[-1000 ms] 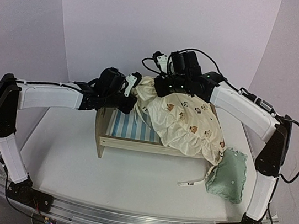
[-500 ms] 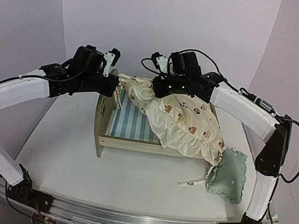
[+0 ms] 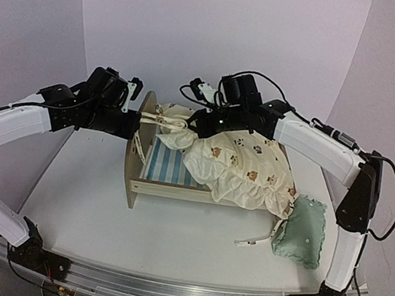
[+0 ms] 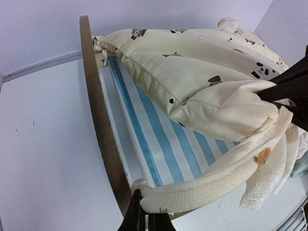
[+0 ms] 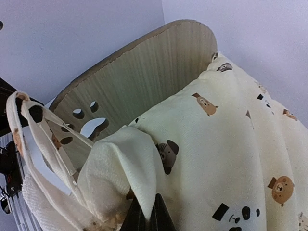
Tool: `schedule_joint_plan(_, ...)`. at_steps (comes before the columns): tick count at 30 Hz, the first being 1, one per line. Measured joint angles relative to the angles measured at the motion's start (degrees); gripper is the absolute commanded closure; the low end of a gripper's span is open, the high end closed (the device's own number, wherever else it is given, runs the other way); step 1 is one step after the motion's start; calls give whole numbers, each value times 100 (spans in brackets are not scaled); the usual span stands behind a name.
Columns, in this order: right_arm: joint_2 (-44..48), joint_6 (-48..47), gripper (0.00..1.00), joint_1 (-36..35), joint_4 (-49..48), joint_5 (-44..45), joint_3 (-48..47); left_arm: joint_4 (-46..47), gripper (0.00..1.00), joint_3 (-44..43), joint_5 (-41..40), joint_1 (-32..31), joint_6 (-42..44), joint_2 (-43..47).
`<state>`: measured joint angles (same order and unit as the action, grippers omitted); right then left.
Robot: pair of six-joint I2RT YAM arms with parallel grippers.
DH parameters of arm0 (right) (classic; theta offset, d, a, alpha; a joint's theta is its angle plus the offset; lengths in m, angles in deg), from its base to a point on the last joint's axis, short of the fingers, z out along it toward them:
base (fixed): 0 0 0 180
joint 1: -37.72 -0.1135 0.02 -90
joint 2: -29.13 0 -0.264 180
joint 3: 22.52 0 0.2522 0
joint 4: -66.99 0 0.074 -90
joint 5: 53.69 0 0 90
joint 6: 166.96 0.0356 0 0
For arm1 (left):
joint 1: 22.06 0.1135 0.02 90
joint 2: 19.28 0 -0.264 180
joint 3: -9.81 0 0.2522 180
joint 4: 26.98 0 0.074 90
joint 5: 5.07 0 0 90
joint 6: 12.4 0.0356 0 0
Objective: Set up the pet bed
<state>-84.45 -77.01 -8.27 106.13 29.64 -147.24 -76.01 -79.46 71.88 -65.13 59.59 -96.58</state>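
Cream bear-print cushion [image 3: 243,162] half-draped over the pet bed [image 3: 177,189] at frame centre. Left gripper [image 3: 138,115], closed, pinches its tie [image 3: 161,119]; right gripper [image 3: 201,123] clamps a corner. Step, apparently: spreading; next, lower it flat onto the striped base [image 3: 169,166].

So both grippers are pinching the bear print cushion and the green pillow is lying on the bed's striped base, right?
No. The green pillow lies on the table beside the pet bed, not on its striped base; the top view shows that. The left gripper and right gripper do pinch the cushion.
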Motion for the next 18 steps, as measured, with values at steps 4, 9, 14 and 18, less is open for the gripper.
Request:
schedule_joint_plan(4,-125,-56,95,-103,-7,-137,53,-191,100,271,61,-2,-176,264)
schedule_joint_plan(9,-197,-55,96,-194,-48,-163,231,-328,100,346,237,-9,-347,367)
schedule_joint_plan(14,-197,-55,97,-195,-182,-84,517,-470,100,467,371,-47,-497,379)
schedule_joint_plan(18,-197,-53,97,-207,-315,130,780,-522,100,466,402,-109,-554,365)
